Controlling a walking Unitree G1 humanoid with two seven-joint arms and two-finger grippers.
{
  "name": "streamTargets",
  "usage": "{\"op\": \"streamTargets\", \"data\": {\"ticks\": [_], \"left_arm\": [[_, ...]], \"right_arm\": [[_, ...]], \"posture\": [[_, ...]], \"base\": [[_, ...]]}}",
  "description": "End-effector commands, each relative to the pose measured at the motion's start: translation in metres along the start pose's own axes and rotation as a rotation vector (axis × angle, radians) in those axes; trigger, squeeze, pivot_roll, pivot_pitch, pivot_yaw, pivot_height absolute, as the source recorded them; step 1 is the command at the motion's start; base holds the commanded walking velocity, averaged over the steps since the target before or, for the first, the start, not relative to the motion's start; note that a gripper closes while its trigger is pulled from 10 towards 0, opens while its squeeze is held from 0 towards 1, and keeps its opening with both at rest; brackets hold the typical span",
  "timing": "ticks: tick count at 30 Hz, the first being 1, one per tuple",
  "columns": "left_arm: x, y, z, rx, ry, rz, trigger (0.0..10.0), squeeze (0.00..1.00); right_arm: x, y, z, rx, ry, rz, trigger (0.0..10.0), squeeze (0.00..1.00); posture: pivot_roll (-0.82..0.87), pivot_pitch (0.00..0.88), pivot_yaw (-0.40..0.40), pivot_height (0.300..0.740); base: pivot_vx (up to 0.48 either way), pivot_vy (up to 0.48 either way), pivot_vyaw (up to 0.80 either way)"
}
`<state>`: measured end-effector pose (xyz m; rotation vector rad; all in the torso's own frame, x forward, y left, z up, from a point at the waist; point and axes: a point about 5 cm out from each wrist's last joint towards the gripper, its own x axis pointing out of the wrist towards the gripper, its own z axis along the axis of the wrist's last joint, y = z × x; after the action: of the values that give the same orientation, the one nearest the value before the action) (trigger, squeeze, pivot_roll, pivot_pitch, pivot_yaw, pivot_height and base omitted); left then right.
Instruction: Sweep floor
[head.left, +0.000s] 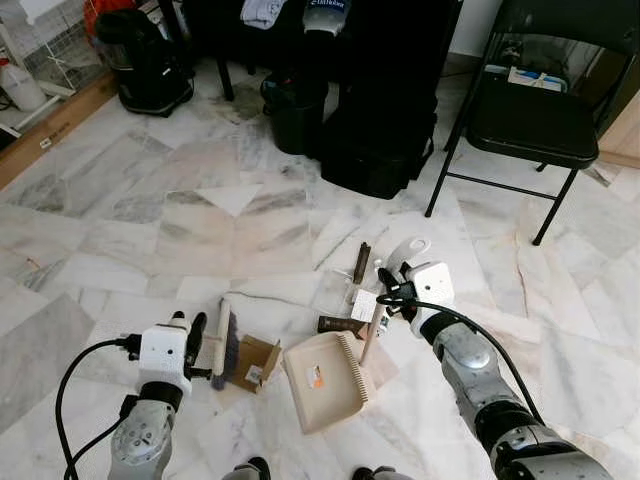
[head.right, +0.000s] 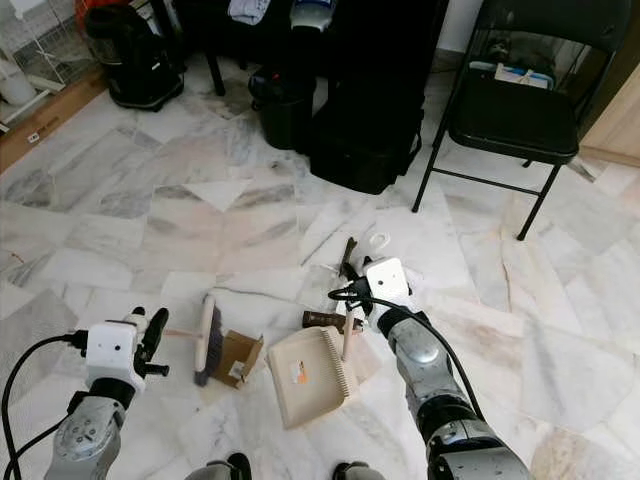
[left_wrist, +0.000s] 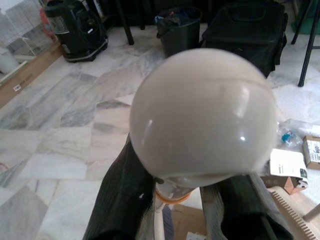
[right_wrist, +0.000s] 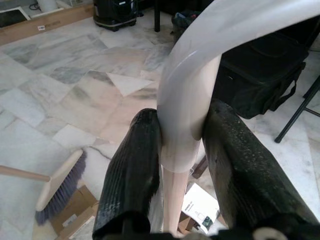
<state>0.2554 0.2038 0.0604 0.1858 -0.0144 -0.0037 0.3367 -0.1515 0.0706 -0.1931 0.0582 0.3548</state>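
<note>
Left end effector (head.left: 196, 330) clamps the broom (head.left: 225, 345) handle; brush head on floor (head.left: 150, 210) at 7 o'clock. Right end effector (right_wrist: 182, 145) clamps the dustpan (head.left: 325, 380) handle, pan at 6 o'clock, box (head.left: 255, 362) between.

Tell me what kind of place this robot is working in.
Probably a room in a home: a marble tile floor, a black folding chair, a dark bin and a black bag by the wall. Litter lies around a dustpan and broom.
</note>
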Motion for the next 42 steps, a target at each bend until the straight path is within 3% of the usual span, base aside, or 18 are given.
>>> {"op": "streamTargets", "data": {"ticks": [1,7,8,9,10,24,34,42], "left_arm": [[-0.006,-0.006,-0.02,-0.009,0.105,-0.021,10.0,0.0],[0.013,-0.009,-0.014,-0.01,0.082,-0.022,10.0,0.0],[0.016,-0.01,-0.012,-0.01,0.076,-0.023,10.0,0.0],[0.02,-0.01,-0.01,-0.011,0.07,-0.023,10.0,0.0],[0.023,-0.01,-0.008,-0.011,0.062,-0.023,10.0,0.0],[0.052,-0.008,0.012,0.079,-0.022,-0.036,10.0,0.0],[0.053,-0.008,0.014,0.098,-0.046,-0.048,10.0,0.0],[0.056,-0.009,0.021,0.076,-0.084,-0.041,10.0,0.0]], "right_arm": [[-0.003,-0.003,-0.006,0.007,0.034,-0.024,0.0,0.0],[0.0,-0.007,0.001,0.019,-0.001,-0.055,0.0,0.0],[0.0,-0.007,0.002,0.019,-0.008,-0.062,0.7,0.0],[0.001,-0.008,0.004,0.018,-0.013,-0.069,0.7,0.0],[0.001,-0.01,0.005,0.022,-0.023,-0.079,10.0,0.0],[-0.006,-0.035,0.021,0.013,-0.139,-0.297,10.0,0.0],[-0.011,-0.035,0.023,0.06,-0.182,-0.412,10.0,0.0],[-0.021,-0.038,0.031,0.031,-0.234,-0.473,10.0,0.0]], "posture": [[0.03,0.167,-0.007,0.74],[0.03,0.12,-0.007,0.74],[0.02,0.108,-0.005,0.74],[0.02,0.105,-0.005,0.74],[0.02,0.091,-0.003,0.74],[0.0,0.032,0.024,0.74],[0.0,0.033,0.03,0.74],[0.0,0.04,0.036,0.74]], "base": [[0.0,0.0,0.0],[0.0,0.0,0.0],[0.0,0.0,0.0],[0.0,0.0,0.0],[0.0,0.0,0.0],[0.0,0.0,0.0],[0.0,0.0,0.0],[0.0,0.0,0.0]]}}
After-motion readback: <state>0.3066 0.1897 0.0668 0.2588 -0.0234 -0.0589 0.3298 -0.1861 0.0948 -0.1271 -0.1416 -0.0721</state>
